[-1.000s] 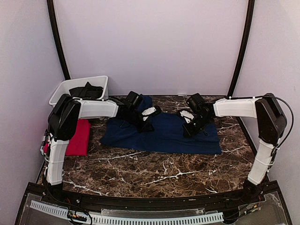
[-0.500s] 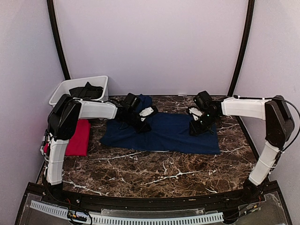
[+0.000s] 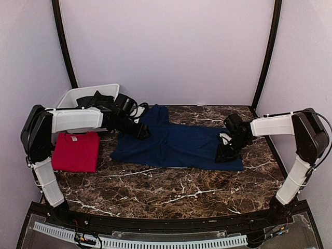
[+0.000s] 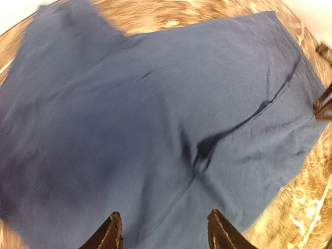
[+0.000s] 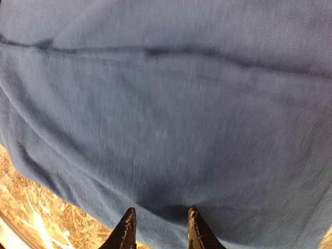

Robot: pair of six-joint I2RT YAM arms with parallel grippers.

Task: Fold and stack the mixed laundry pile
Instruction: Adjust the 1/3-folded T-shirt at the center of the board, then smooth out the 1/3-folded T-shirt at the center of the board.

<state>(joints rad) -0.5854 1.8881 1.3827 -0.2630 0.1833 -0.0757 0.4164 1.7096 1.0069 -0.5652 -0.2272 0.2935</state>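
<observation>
From above, both arms have drawn outward since a second ago. The left pincer, then over the middle of the navy blue T-shirt, now sits over the shirt's left part. The arm's shoulder has swung out to the left. That uncovers the folded red T-shirt, which lies flat on the marble tabletop, just left of the navy shirt and apart from it. The right pincer has slid from the shirt's middle to its right end. The navy shirt lies spread across the tabletop as before. The left forearm crosses in front of the white plastic bin but hides little of the dark garment heaped in it. Neither pincer's opening can be read from here.

In the left wrist view, the left pincer hangs with its fingers well apart and nothing between them. The navy blue T-shirt lies below with a creased seam. A dark shape at the right border is cut off and hard to identify.

In the right wrist view, the right pincer has a narrower gap, its tips apart over the navy blue T-shirt. The picture is blurred, and whether the tips touch the cloth cannot be told. A strip of tabletop shows at lower left.
</observation>
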